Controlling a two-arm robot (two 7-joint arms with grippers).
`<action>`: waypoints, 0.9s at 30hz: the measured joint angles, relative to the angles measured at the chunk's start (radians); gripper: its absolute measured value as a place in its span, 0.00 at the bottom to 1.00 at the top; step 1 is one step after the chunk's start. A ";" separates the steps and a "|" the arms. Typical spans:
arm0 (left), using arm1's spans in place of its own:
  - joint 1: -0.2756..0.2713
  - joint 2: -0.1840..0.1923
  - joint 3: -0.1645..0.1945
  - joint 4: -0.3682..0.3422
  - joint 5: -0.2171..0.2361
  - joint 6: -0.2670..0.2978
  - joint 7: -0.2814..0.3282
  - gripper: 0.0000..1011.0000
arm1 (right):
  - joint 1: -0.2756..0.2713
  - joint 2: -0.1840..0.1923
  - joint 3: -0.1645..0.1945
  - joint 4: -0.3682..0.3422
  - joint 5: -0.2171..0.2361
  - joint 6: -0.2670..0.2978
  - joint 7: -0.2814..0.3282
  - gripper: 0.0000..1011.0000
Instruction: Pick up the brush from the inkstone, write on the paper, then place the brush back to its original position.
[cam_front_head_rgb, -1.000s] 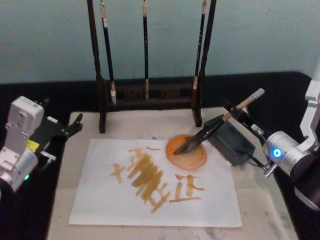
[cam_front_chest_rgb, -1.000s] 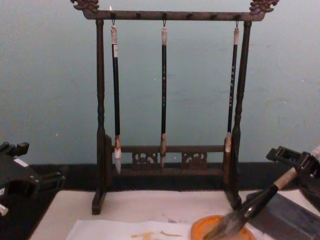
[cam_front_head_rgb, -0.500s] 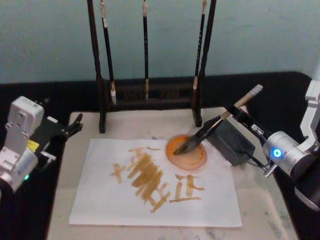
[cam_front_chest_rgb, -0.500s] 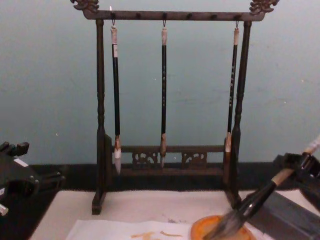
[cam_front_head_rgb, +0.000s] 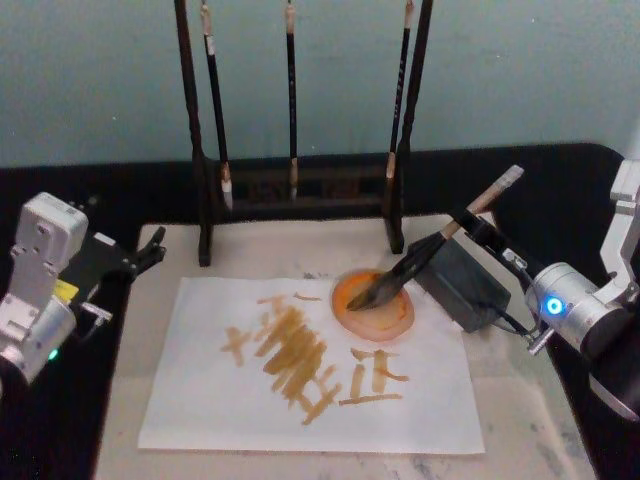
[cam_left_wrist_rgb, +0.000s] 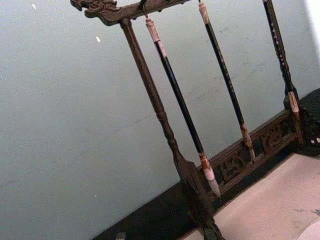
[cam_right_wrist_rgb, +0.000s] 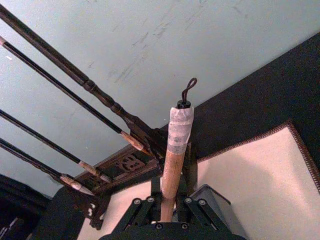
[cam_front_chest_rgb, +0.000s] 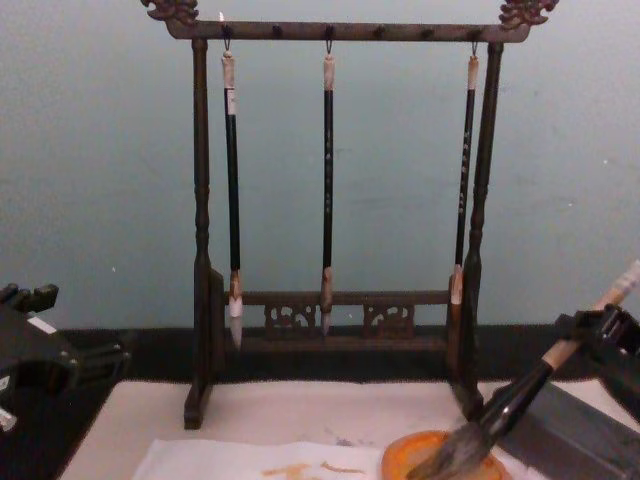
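One thick brush leans w/ its bushy tip in the one orange dish, handle slanting up & back toward the robot's right. The right gripper is clamped on the pale handle above the black section. The right wrist view has the handle running up btwn the fingers, cord loop at its top end. From the chest view the brush drops from the right gripper into the dish.

The dish sits at the far right corner of the one sheet of paper, touching it. The paper is streaked w/ orange-yellow strokes and lies on a beige mat. One grey block lies just right of the dish, under the handle.

Behind the mat, one dark wooden stand carries three thin brushes, hanging upright & spaced apart; all 3 are also in the chest view.

The left gripper is parked at the mat's far left corner, fingers apart, holding nothing, well apart from the paper.
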 joint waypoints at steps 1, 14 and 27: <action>0.000 0.000 0.000 0.000 0.000 0.000 0.000 1.00 | 0.000 0.000 0.000 0.000 0.000 0.000 0.000 0.17; 0.000 0.000 0.000 0.000 0.000 0.000 0.000 1.00 | 0.000 0.000 0.000 0.000 0.000 0.000 0.000 0.17; 0.000 0.000 0.000 0.000 0.000 0.000 0.000 1.00 | 0.000 0.035 -0.041 -0.049 0.001 -0.050 0.042 0.17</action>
